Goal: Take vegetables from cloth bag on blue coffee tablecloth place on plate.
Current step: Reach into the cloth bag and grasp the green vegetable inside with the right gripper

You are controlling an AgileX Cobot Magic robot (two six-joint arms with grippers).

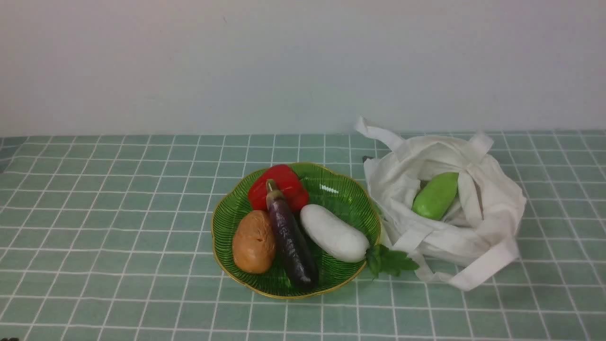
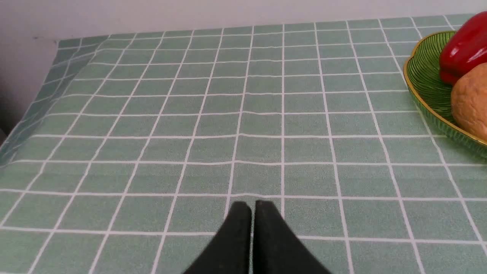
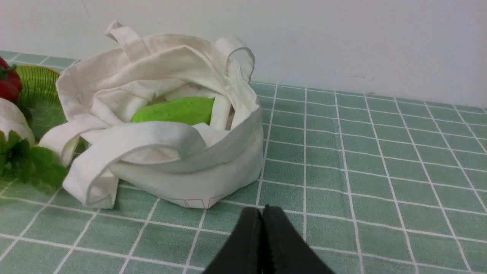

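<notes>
The left hand [image 2: 252,207] and right hand [image 3: 262,211] each show fingertips pressed together, gripping nothing, above the tablecloth [image 1: 118,213]. The right hand faces the cloth bag [image 1: 494,208], where the light-green vegetable [image 1: 435,195] lies in the open mouth. Just left of it, the plate [image 1: 342,196] carries a red pepper [image 1: 284,182], eggplant [image 1: 289,239], white radish [image 1: 333,233] and a brown vegetable [image 1: 254,241].

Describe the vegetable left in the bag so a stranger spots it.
Find the off-white cloth bag right of the green plate. In its open mouth lies the vegetable: smooth, light green, oblong, the only one not on the plate.
</notes>
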